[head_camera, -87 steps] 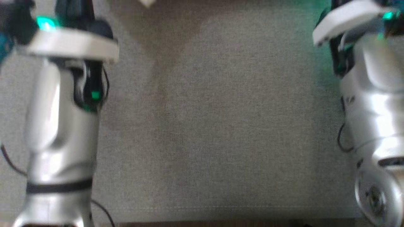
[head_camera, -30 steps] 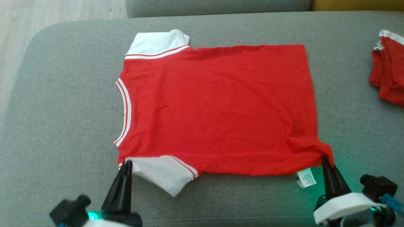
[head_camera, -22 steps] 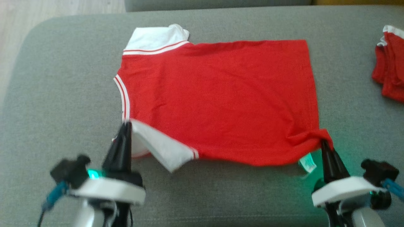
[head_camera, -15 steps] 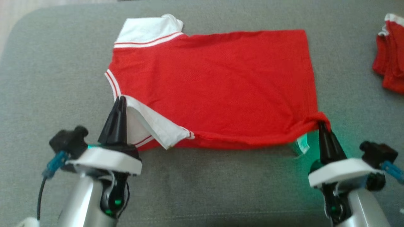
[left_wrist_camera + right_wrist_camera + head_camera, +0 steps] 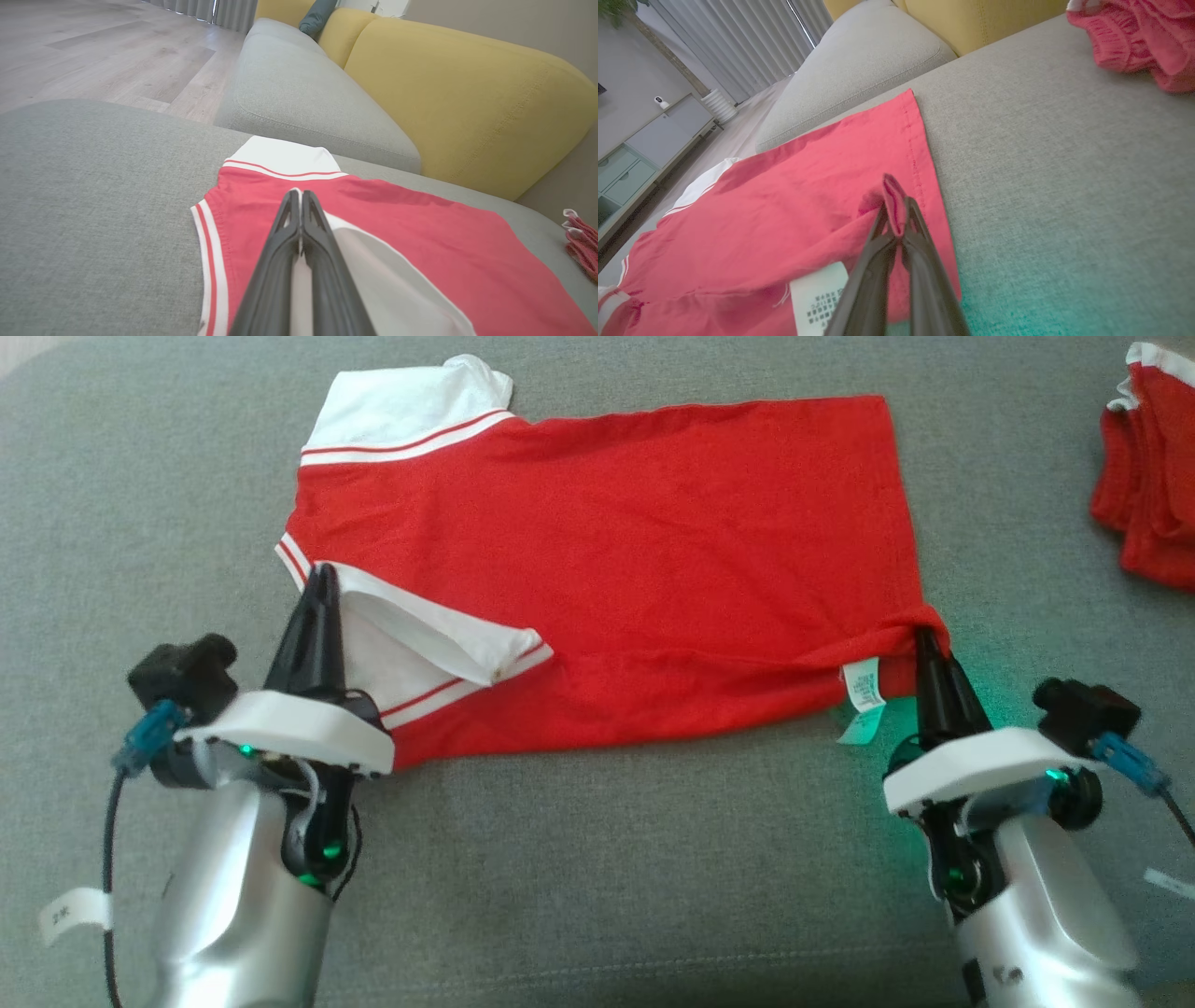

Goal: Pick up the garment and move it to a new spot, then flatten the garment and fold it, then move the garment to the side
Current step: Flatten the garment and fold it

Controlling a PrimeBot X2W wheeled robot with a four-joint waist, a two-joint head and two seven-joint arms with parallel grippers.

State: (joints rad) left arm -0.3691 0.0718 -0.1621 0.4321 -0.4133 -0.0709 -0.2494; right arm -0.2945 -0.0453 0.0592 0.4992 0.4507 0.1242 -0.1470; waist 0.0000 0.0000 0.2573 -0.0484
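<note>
We see red garment spread on grey sofa cushion, collar toward robot's left, hem toward its right. Left end effector pinched tight on near white sleeve; sleeve edge raised and doubled over red body. Right end effector clamped on near hem corner (red fabric bunched between fingers), care label dangling just beside it. We note second red pile well apart, at far right of cushion.
</note>
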